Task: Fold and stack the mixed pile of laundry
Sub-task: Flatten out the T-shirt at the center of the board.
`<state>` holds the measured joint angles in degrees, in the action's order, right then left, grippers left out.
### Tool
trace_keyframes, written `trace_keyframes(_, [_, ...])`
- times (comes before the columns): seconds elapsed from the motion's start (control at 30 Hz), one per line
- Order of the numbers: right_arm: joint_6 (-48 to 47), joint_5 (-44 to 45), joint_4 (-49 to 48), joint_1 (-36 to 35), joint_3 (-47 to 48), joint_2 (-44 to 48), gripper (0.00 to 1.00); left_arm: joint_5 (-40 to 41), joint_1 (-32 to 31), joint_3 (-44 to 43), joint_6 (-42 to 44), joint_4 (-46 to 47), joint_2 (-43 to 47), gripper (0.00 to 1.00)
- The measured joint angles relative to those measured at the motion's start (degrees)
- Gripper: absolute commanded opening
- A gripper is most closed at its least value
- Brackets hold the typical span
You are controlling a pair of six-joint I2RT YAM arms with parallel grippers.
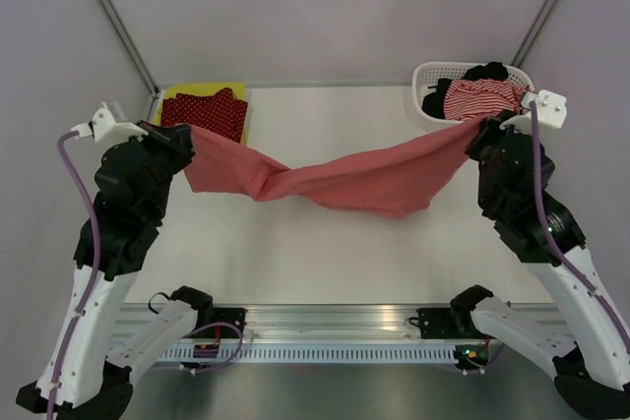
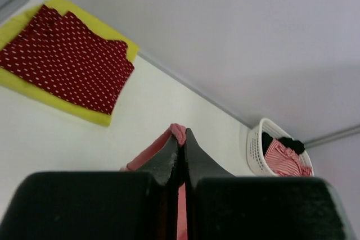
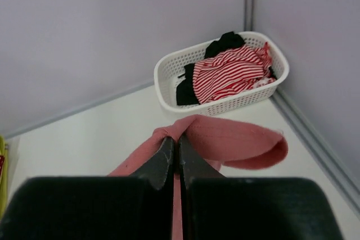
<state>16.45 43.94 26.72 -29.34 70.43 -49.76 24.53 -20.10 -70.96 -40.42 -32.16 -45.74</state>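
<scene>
Jaws of the left gripper [image 2: 183, 139] and the right gripper [image 3: 174, 143] each pinch one end of the salmon-pink polo shirt [image 1: 335, 179], which sags twisted between them. Beyond the left jaws lies the dark red white-dotted cloth [image 2: 62, 60]; beyond the right jaws, the basket [image 3: 230, 104].

salmon-pink shirt [image 1: 335, 182] aloft, seemingly twisted

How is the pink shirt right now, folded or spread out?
Spread out, not folded: the pink shirt hangs stretched between the left hand and the right hand, twisted and sagging near its middle.
</scene>
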Motion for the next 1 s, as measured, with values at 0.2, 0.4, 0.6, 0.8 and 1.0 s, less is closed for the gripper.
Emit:
trace_keyframes(0.2, [-3.0, 9.1, 2.8, 0.1, 5.7, 2.8, 0.00, 10.3, 0.0, -4.9, 0.7, -5.4, -0.2, 0.02])
trace_keyframes(0.4, [-8.2, 14.9, 2.4, 0.1, 8.7, 2.4, 0.00, 17.6, 0.2, -9.6, 2.2, -8.2, -3.7, 0.02])
trace_keyframes(0.6, [-10.8, 16.7, 1.0, 0.3, 10.1, -2.6, 0.00, 19.6, 2.8, -11.5, 3.5, -8.0, -9.7, 0.02])
trace_keyframes(0.8, [-9.6, 2.7, -1.0, 10.8, 3.9, -14.3, 0.00, 10.4, 13.3, -5.9, 3.4, -6.5, -20.1, 0.02])
trace_keyframes(1.0, [-9.6, -11.1, -4.9, 18.0, 1.7, -35.6, 0.01, 3.7, 18.4, -1.7, 3.3, -5.7, -40.2, 0.02])
